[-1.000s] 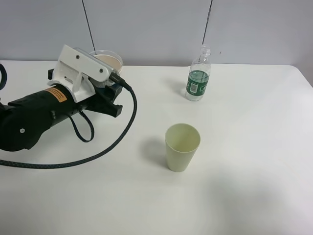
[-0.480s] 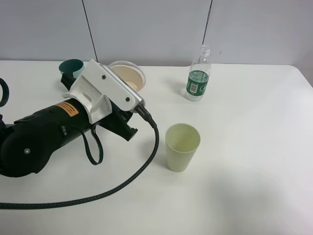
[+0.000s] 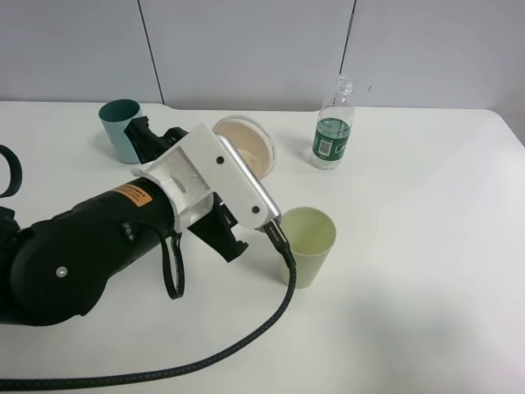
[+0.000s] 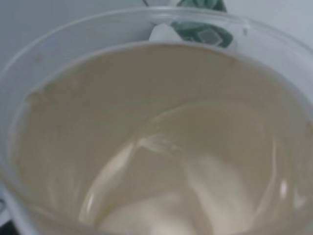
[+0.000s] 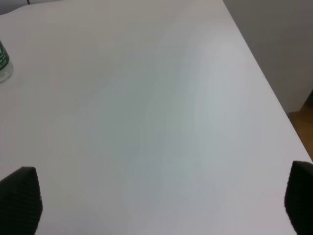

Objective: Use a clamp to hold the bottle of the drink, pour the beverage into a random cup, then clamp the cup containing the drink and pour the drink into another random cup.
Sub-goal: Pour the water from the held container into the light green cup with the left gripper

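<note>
The cup containing the drink (image 3: 246, 141) is held off the table, tilted so its cream inside faces up and right. My left gripper is shut on it, its fingers hidden under the white wrist mount (image 3: 215, 182). In the left wrist view the cup's inside (image 4: 156, 147) fills the picture, and the clear beverage (image 4: 146, 191) swirls low in it. The pale yellow-green cup (image 3: 307, 245) stands upright just right of and nearer than the held cup. The bottle (image 3: 332, 130) stands capless at the back; its base shows as bottle (image 5: 2, 63). My right gripper (image 5: 159, 203) is open over bare table.
A teal cup (image 3: 120, 130) stands at the back left, behind my left arm (image 3: 82, 254). A black cable (image 3: 246, 336) trails from the wrist mount across the table's front. The table's right edge (image 5: 264, 78) drops off beside the right gripper.
My left arm has carried the held cup right and forward toward the yellow-green cup, tilting it more. The teal cup behind it has come into view. The right gripper has not moved.
</note>
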Controlling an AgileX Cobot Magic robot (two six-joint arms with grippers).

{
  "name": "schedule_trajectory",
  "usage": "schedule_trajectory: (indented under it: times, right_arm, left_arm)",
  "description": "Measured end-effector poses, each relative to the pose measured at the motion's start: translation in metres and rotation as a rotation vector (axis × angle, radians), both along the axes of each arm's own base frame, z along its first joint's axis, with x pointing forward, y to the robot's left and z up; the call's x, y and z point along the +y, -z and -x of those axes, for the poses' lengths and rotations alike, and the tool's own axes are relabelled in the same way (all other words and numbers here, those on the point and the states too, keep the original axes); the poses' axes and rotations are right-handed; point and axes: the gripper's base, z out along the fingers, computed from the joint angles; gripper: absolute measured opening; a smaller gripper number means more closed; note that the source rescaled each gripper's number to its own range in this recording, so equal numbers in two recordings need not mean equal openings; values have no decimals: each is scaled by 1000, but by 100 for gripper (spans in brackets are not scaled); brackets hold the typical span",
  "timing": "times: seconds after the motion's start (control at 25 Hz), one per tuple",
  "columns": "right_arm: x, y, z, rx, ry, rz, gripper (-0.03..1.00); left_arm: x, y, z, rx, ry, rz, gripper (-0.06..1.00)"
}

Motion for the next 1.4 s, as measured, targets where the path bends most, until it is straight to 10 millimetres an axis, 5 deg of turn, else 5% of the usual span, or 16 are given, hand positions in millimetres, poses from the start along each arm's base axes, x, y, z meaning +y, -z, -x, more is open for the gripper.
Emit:
schedule_trajectory:
  times: [0.36, 0.72, 1.4]
  right_arm:
    - [0, 0, 0, 0, 0, 0, 100]
    - [0, 0, 0, 0, 0, 0, 100]
    - [0, 0, 0, 0, 0, 0, 100]
  left_arm:
    - [-17, -9, -3, 30, 15, -125, 6]
    - [-35, 5, -2, 40, 56, -244, 6]
    - [-35, 13, -5, -30, 90, -424, 6]
